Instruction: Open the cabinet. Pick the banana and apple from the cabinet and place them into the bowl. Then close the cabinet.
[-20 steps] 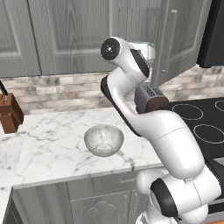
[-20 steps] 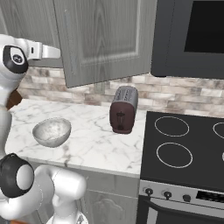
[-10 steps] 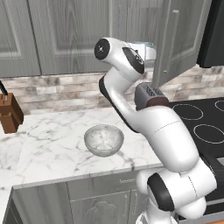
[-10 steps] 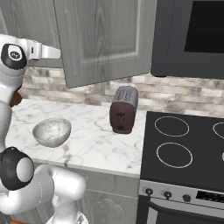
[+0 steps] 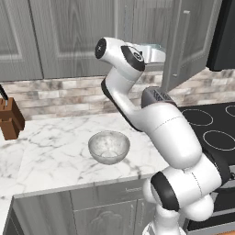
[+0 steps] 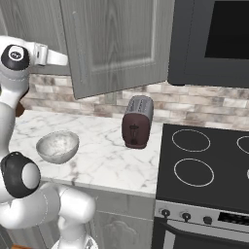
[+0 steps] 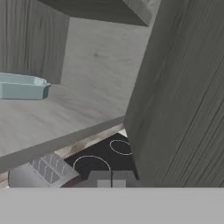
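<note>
Right now the pincer (image 7: 111, 178) sits closed on nothing, its grey tips just showing at the bottom of the hand view, raised to the level of the cabinet's (image 5: 137, 27) lower shelf. The right-hand door (image 5: 190, 39) stands swung out toward the room, and in the hand view its wood-grain inner face (image 7: 183, 96) rises immediately beside the pincer on the right side of the picture, perhaps touching it, though the contact is too close to the lens to tell.

What the coming move turns on is direction. The shelf (image 7: 65, 113) opens away to the left and ahead of the pincer in the hand view, so any reach for fruit has to swing off the door and inward, across the shelf's front edge. A small light-blue dish (image 7: 22, 86) rests on that shelf at the far left. Neither the banana nor the apple can be made out there; they probably lie further left or deeper in the cabinet.

The bowl (image 5: 109, 147) stands on the marble bench (image 5: 50, 151), below and to the robot's left of the raised hand, beside a dark red toaster (image 6: 137, 121). Carrying fruit there means coming back out and down.
</note>
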Available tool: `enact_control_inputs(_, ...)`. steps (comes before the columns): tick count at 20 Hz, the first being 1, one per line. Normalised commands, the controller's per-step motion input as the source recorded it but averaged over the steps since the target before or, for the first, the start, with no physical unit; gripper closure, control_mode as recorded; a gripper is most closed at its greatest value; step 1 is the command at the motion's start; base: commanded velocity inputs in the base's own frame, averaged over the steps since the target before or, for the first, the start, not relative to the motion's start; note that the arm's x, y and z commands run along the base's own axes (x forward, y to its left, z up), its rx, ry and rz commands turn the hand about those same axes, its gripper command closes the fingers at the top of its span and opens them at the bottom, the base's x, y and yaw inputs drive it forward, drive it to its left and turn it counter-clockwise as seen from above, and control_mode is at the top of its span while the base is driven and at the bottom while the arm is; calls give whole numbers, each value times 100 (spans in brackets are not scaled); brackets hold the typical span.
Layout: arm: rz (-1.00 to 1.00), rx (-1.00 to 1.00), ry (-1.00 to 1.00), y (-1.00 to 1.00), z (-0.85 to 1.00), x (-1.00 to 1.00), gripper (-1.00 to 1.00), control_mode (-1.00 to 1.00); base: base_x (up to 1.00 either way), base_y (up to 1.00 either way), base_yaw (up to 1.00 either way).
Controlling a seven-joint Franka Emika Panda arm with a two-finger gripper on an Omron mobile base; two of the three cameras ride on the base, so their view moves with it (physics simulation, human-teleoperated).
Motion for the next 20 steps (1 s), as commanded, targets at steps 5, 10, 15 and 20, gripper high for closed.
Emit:
enact_control_inputs(5,-12,-1,1,-66,0,0,100,-100,0,0,0)
enact_control_inputs(10,-10,-1,0,-71,0,-1,100,-100,0,0,0)
enact_control_inputs(15,-9,-1,0,-73,0,-9,100,-100,0,0,0)
enact_control_inputs(20,-8,0,1,-71,0,-12,100,-100,0,0,0)
